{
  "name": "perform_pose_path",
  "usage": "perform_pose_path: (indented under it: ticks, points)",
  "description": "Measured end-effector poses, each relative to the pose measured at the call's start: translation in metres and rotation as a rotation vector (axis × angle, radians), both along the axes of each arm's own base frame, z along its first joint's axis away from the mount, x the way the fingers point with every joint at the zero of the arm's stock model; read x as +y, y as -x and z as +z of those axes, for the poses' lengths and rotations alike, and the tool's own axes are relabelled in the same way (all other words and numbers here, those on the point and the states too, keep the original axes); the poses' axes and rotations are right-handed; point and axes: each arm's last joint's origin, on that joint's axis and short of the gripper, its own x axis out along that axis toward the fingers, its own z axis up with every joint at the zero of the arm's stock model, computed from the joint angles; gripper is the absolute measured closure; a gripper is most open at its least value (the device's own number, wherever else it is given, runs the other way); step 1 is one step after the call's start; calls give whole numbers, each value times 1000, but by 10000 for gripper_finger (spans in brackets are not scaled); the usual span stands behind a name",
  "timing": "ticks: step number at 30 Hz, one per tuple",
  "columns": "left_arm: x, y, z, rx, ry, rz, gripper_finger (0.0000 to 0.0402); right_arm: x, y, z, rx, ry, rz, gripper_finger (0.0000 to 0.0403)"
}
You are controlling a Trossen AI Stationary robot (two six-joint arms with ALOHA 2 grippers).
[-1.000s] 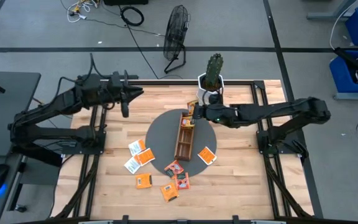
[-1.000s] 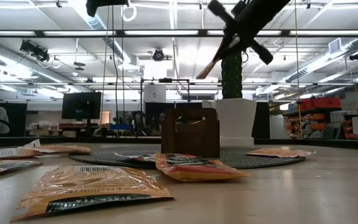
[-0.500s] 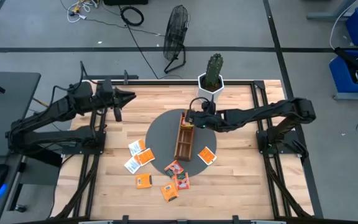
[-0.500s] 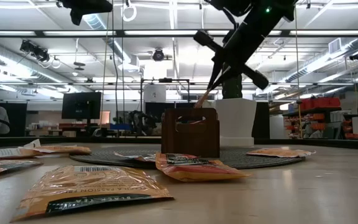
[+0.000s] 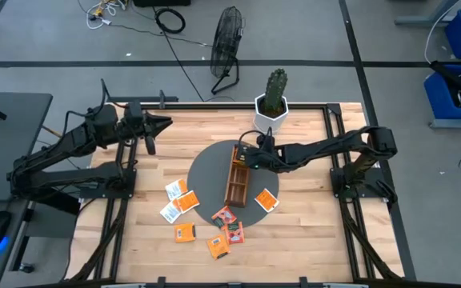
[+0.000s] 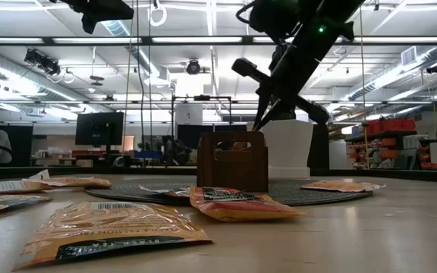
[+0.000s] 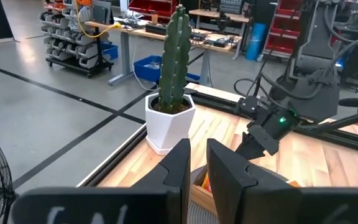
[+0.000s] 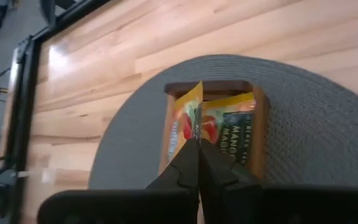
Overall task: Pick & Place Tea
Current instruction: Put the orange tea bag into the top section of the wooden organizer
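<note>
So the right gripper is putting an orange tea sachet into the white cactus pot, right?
Not the pot. The right gripper holds the orange paper tea sachet over the end compartment of the long brown wooden tray, as the right wrist view shows.

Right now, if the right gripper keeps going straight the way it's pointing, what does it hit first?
Probably the wooden tray: the right gripper, shut on a tea sachet, points into its end compartment, where another sachet already lies.

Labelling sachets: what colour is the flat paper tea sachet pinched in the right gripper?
Yellow-orange with red print; right wrist view shows it best.
</note>
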Motion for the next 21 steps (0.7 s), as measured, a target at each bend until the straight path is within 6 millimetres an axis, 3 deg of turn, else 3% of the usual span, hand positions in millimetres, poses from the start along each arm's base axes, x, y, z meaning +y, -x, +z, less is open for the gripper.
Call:
perform_pose_path:
  ticks: [11, 21]
  points:
    - [0, 0, 0, -2, 3, 1, 347, 0, 1, -2, 15, 3, -4, 401]
    - [0, 0, 0, -2, 4, 1, 347, 1, 1, -3, 20, -21, 16, 365]
